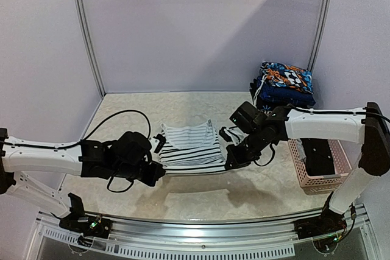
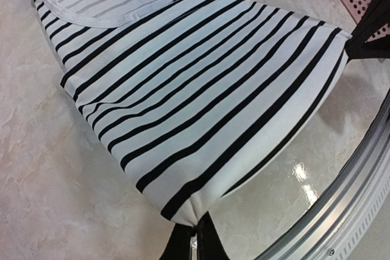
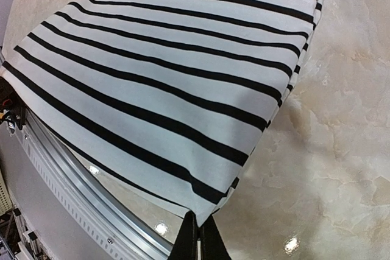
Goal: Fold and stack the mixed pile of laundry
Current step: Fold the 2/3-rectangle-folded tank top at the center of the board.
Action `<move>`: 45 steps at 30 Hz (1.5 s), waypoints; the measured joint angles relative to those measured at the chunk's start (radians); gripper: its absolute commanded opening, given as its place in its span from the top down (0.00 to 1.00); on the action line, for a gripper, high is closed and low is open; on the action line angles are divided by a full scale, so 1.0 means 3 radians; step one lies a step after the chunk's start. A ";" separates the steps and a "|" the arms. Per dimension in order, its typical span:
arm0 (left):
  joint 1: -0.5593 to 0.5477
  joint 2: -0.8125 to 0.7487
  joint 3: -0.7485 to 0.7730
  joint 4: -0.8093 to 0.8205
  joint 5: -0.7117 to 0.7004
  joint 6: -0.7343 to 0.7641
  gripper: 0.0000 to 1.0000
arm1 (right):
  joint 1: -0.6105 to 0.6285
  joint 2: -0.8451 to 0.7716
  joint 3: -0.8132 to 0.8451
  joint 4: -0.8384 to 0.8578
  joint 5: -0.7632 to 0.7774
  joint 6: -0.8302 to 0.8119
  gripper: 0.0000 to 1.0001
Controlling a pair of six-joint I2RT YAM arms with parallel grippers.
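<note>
Between my left gripper point(image 2: 195, 240) and right gripper point(image 3: 198, 235), each clamping one hem corner, I am holding the black-and-white striped knit tank top point(image 1: 191, 146) taut, its length running straight ahead of both fingertips toward shoulder straps point(image 2: 55, 7) resting on the marbled tabletop point(image 1: 244, 194).

Bottom edge of left wrist view cuts left gripper point(image 2: 196, 240) down to fingertips; same for right gripper point(image 3: 198, 242) in right wrist view. Pinched corners of striped top point(image 2: 201, 89) hidden inside clamped jaws. Top view: pink basket point(image 1: 317, 184) partly behind right arm; dark item point(image 1: 317, 156) inside unidentifiable.
</note>
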 measured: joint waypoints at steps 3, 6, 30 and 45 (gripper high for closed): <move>-0.0027 0.0000 0.0023 -0.0041 -0.0004 -0.0004 1.00 | 0.0014 -0.0017 0.0017 -0.0053 0.0034 -0.0004 1.00; -0.0033 0.0000 0.0045 -0.0057 -0.0014 -0.0005 1.00 | 0.0017 -0.0017 0.0058 -0.0103 0.0066 -0.0013 1.00; -0.0033 0.0121 0.0605 -0.0373 -0.0484 0.0165 1.00 | 0.0019 0.0085 0.0893 -0.0633 0.0965 -0.0125 1.00; 0.0455 0.0493 0.0928 -0.0310 -0.0493 0.0455 1.00 | -0.0287 0.0732 0.1797 -0.0842 0.1155 -0.0342 1.00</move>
